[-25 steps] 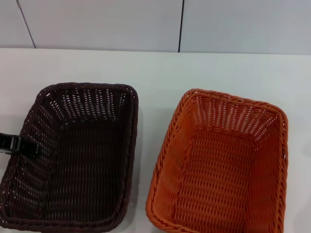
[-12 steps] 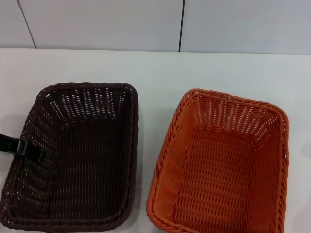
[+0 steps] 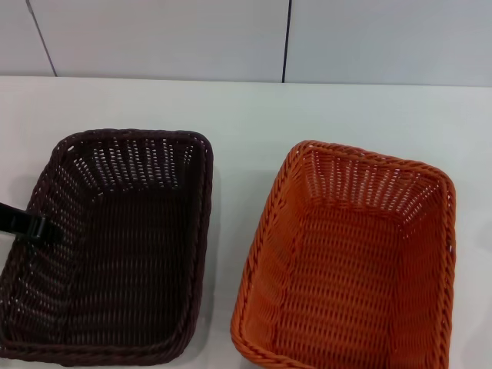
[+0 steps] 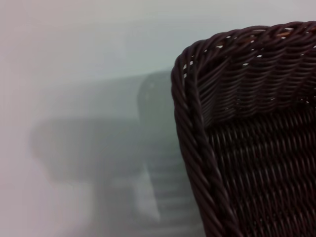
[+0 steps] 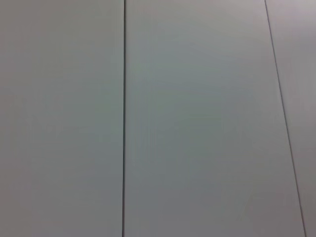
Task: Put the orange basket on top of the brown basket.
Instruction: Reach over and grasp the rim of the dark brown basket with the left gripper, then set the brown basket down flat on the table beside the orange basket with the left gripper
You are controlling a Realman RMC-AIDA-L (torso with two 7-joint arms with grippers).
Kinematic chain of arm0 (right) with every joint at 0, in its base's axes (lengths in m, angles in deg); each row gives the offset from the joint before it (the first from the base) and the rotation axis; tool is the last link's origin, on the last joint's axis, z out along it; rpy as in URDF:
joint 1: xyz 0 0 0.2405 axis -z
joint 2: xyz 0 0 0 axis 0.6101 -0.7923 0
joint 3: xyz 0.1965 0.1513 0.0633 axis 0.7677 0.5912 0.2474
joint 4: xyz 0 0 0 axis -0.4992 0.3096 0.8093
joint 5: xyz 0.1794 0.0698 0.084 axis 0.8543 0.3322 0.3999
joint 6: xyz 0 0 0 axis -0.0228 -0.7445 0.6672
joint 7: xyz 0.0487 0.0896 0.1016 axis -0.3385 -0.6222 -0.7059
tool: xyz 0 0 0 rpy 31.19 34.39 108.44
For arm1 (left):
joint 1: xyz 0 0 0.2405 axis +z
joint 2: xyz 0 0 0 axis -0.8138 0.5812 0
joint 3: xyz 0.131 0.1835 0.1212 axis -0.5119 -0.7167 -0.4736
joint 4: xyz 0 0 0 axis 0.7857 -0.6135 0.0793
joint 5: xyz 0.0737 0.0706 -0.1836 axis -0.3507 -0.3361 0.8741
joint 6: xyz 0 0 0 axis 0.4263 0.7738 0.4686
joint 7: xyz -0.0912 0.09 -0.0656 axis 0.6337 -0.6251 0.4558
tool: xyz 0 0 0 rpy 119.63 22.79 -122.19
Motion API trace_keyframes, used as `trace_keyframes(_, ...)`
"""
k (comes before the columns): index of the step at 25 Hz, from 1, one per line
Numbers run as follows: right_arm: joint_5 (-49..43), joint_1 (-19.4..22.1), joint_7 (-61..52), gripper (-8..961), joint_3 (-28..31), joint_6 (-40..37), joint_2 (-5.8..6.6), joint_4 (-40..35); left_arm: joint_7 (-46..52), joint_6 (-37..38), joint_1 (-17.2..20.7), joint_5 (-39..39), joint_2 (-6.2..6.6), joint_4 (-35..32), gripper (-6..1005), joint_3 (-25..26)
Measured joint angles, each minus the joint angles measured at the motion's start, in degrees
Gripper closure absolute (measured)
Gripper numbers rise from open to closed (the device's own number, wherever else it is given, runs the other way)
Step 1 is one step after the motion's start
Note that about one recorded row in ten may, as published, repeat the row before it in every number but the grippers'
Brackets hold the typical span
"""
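The brown basket [image 3: 203, 223] stands on the left of the white table, and the orange basket [image 3: 260, 234] sits to its right, a narrow gap between them. Both are empty and upright. My left gripper [image 3: 34, 227] reaches in from the left edge, one black finger lying over the brown basket's left rim and inside its wall; it is closing on that rim. In the left wrist view a corner of the brown basket [image 4: 193, 123] fills the side of the picture, its braided rim close up. My right gripper is out of view; its wrist camera faces only grey wall panels.
The white table [image 3: 246, 108] runs back to a grey panelled wall [image 3: 154, 38] with a dark seam. Bare tabletop lies behind both baskets. The orange basket's near edge is cut off by the picture's bottom.
The brown basket has shifted a little to the left and turned slightly, its right rim drawing away from the orange basket. The left gripper's finger moved left with it. The orange basket stayed put.
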Motion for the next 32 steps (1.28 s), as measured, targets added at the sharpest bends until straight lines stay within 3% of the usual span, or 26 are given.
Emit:
trace_keyframes(8,0.3,0.1,0.0,350,0.0,-0.3,-0.15,0.0,-6.3,-1.9,-1.9,0.9,1.4,-1.1,822,2.9)
trace_keyframes(12,0.4,0.1,0.0,349,0.0,-0.4,-0.19,0.0,-13.4,-4.2,-3.7,2.6,1.93,-3.0,826,8.5)
trace_keyframes(13,0.4,0.2,0.0,349,0.1,-0.5,-0.23,-0.1,-18.4,-6.0,-5.5,4.3,2.99,-5.3,826,12.7)
trace_keyframes(14,0.4,0.2,0.0,349,0.1,-0.5,-0.23,-0.1,-18.4,-6.0,-5.5,4.3,2.99,-5.3,827,12.7)
trace_keyframes(17,0.6,0.5,0.0,350,0.5,-0.6,-0.25,-0.1,-24.4,-7.9,-8.1,7.2,5.98,-10.2,830,17.4)
trace_keyframes(18,0.7,0.9,0.0,350,0.7,-0.7,-0.25,0.1,-28.3,-8.6,-9.8,9.5,8.78,-13.5,831,18.9)
trace_keyframes(19,0.7,0.9,0.0,350,0.7,-0.7,-0.25,0.1,-28.3,-8.6,-9.8,9.5,8.78,-13.5,832,18.9)
trace_keyframes(21,1.3,1.3,0.0,350,0.8,-1.1,-0.25,0.2,-31.2,-8.9,-11.0,11.2,11.06,-15.9,834,19.1)
trace_keyframes(22,1.8,1.6,0.0,350,0.9,-1.4,-0.25,0.3,-31.2,-8.9,-11.0,11.2,11.06,-15.9,835,19.1)
trace_keyframes(23,2.4,1.8,0.0,350,0.9,-2.4,-0.25,0.1,-35.6,-10.2,-13.0,13.3,13.84,-18.7,836,18.8)
trace_keyframes(24,2.4,1.8,0.0,350,0.9,-2.4,-0.25,0.1,-38.1,-11.2,-14.2,13.9,14.89,-19.7,837,18.6)
trace_keyframes(25,2.7,2.0,0.0,350,0.9,-3.6,-0.27,-0.6,-38.1,-11.2,-14.2,13.9,14.89,-19.7,838,18.6)
trace_keyframes(26,2.7,2.0,0.0,350,0.9,-3.6,-0.27,-0.6,-40.8,-12.4,-15.5,14.2,15.66,-20.4,839,18.3)
trace_keyframes(28,3.7,2.4,0.0,350,0.4,-5.4,-0.32,-1.5,-40.8,-12.4,-15.5,14.2,15.66,-20.4,841,18.3)
trace_keyframes(29,3.7,2.4,0.0,350,0.4,-5.4,-0.32,-1.5,-46.7,-14.7,-18.7,13.9,16.69,-21.0,842,15.4)
trace_keyframes(31,5.5,2.8,0.0,350,0.2,-6.4,-0.33,-1.6,-50.0,-15.4,-20.6,13.9,16.92,-20.9,842,10.5)
trace_keyframes(32,6.3,3.1,0.0,349,0.2,-6.5,-0.34,-1.5,-50.0,-15.4,-20.6,13.9,16.92,-20.9,842,10.5)
